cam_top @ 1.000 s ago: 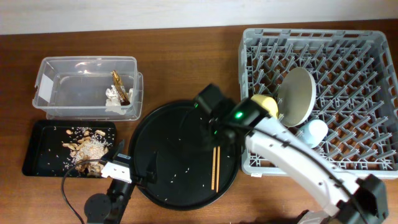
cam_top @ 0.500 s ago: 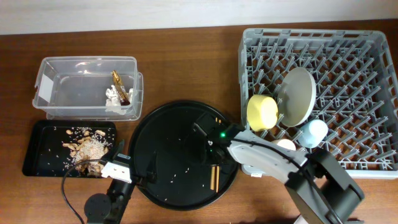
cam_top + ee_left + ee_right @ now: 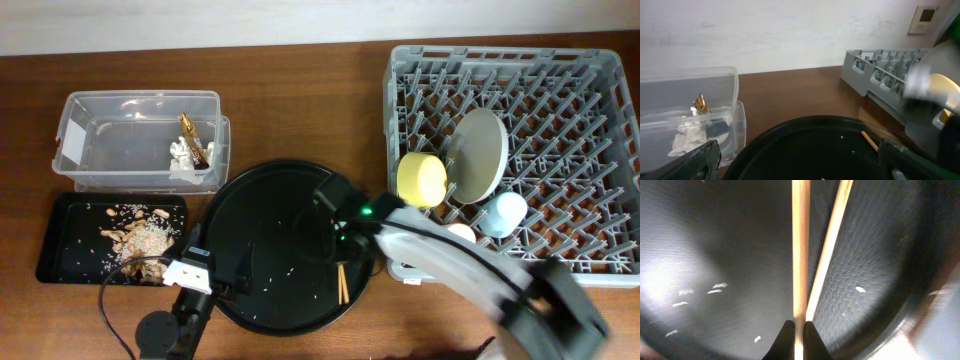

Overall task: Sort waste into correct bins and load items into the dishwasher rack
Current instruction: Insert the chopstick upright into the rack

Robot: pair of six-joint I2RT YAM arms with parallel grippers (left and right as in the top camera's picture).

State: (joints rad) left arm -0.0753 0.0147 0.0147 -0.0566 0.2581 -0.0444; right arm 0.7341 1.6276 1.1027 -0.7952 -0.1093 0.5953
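Overhead view: a brown wooden tabletop (image 3: 300,110) is carrying everything; a large grey rack (image 3: 395,120) is sitting at the right, with a grey plate (image 3: 476,155) standing on edge among its pegs, a yellow bowl (image 3: 422,179) leaning just beside the plate, and a light-blue cup (image 3: 503,213) sitting below them; a clear tub (image 3: 140,97) at upper left is holding white tissue (image 3: 181,155) and a gold wrapper (image 3: 192,138); a small black tray (image 3: 60,250) in front of the tub is holding beige food scraps (image 3: 140,238); a round black tray (image 3: 260,220) is lying in the middle, with the chopsticks (image 3: 343,283) lying on its right side; the right arm (image 3: 450,260), blurred, is reaching in from the lower right, placing the right hand (image 3: 340,238) over the upper ends of the chopsticks; the left hand (image 3: 215,262) is resting at the round black tray's lower-left edge.

Left wrist view: the left hand (image 3: 797,150) is standing open, its two dark fingers (image 3: 695,162) spreading wide toward the bottom corners and holding nothing; the clear tub is showing at the left and the rack at the right, with one chopstick end lying on the round black tray between them.

Right wrist view: the right hand (image 3: 798,340) is pinching one of the chopsticks between its two narrow fingertips, the jaws standing nearly together; the second stick is lying just beside it, angling away toward the upper right; pale crumbs (image 3: 860,288) are dotting the round black tray around them.
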